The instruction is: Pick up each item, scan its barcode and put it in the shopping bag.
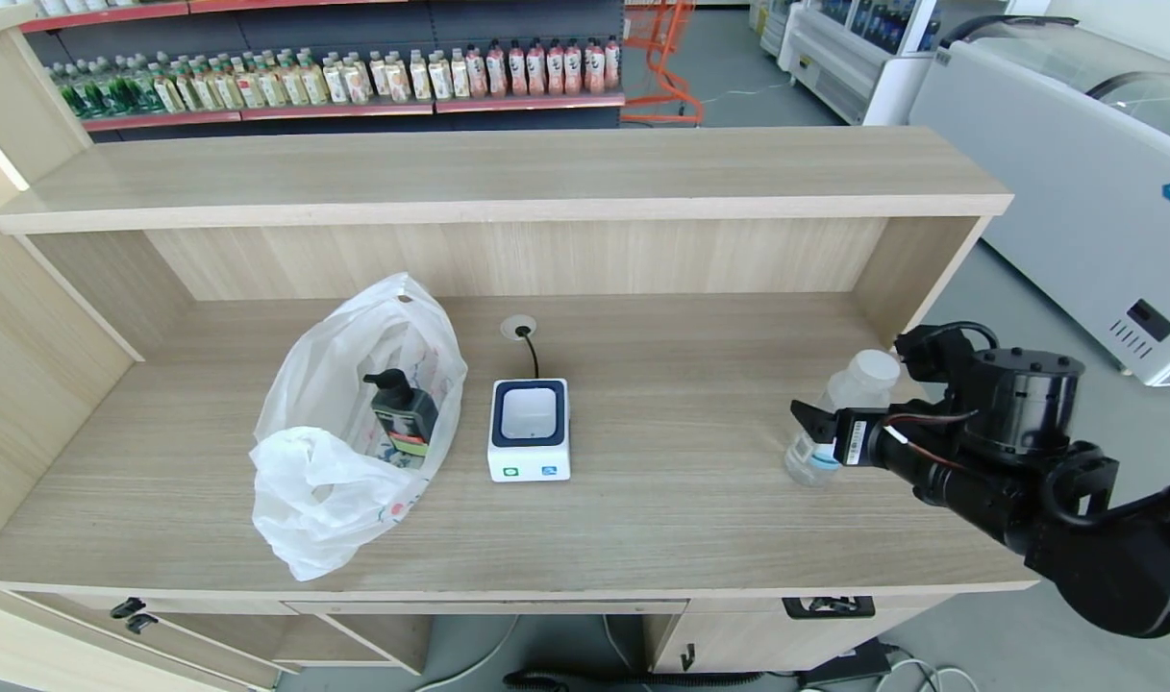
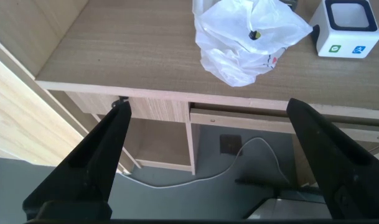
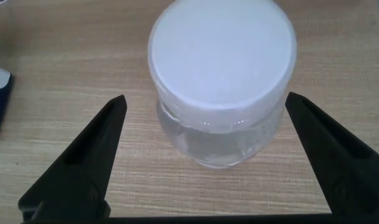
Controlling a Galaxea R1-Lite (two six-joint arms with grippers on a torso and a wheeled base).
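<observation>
On the pale wooden shop counter (image 1: 681, 481), the clear white-capped plastic bottle (image 1: 849, 389) stands upright between your right gripper (image 3: 205, 106)'s spread jaws, ungrasped. You're at pick-up: close squarely, lift, then show its barcode to the white scanner box (image 1: 530, 428).

Worktop (image 1: 700, 500): shopping bag (image 1: 325, 481) on the left part, pump bottle (image 1: 404, 418) inside it. Scanner (image 1: 530, 428) at centre, just right of the bag; cable port (image 1: 518, 327) behind the scanner. Bottle (image 1: 839, 408) near the right end, well apart from the scanner. Right pincer (image 3: 206, 104) straddles the bottle, apart from it. Left pincer (image 2: 208, 109) hangs off the front edge, before the bag.
</observation>
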